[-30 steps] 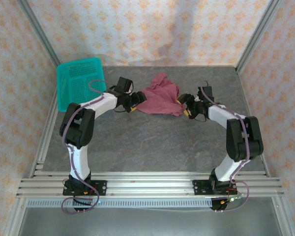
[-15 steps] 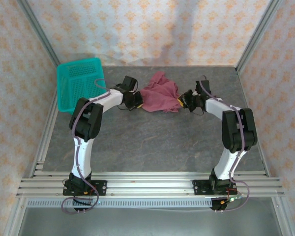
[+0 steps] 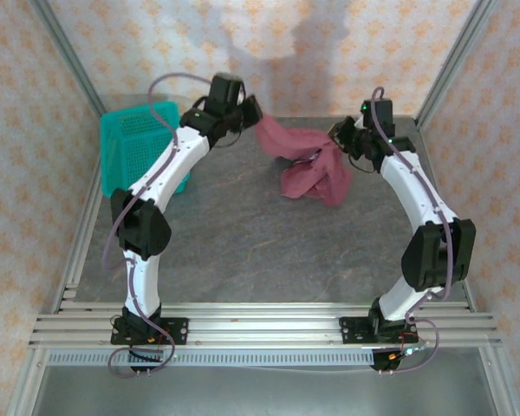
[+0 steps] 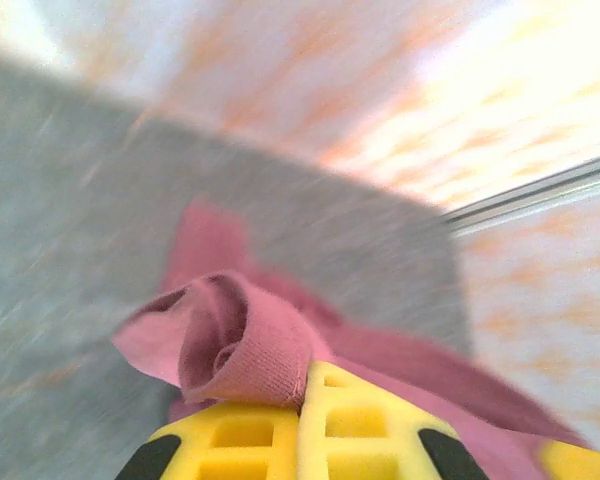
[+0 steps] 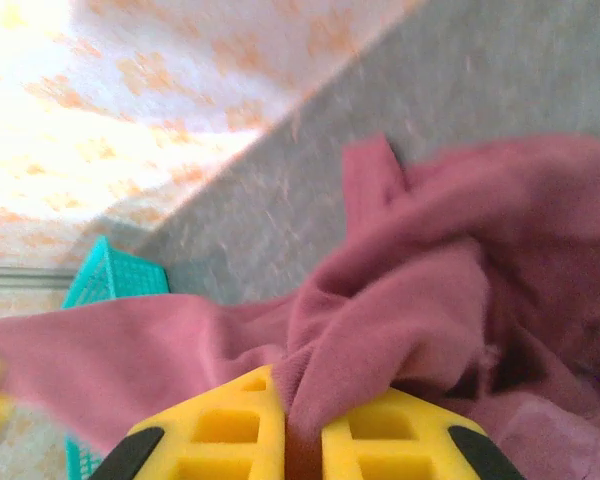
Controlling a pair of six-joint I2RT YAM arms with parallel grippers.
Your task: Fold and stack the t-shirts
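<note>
The maroon t-shirt (image 3: 303,160) hangs bunched above the back of the grey table, stretched between both grippers. My left gripper (image 3: 254,117) is shut on the shirt's left end, a rolled edge of fabric (image 4: 242,335) pinched at its yellow fingers (image 4: 365,420). My right gripper (image 3: 336,134) is shut on the right end, cloth (image 5: 400,330) squeezed between its yellow fingers (image 5: 225,430). The shirt's lower part droops toward the table in the top view. No white lettering shows.
A teal mesh basket (image 3: 134,139) stands at the back left, behind the left arm, and also appears in the right wrist view (image 5: 105,275). Patterned walls enclose the table (image 3: 243,243). Aluminium rails run along the near edge.
Both arms have risen and stretched toward the back, lifting the shirt off the table. It went from a crumpled heap on the surface to hanging between the two grippers.
</note>
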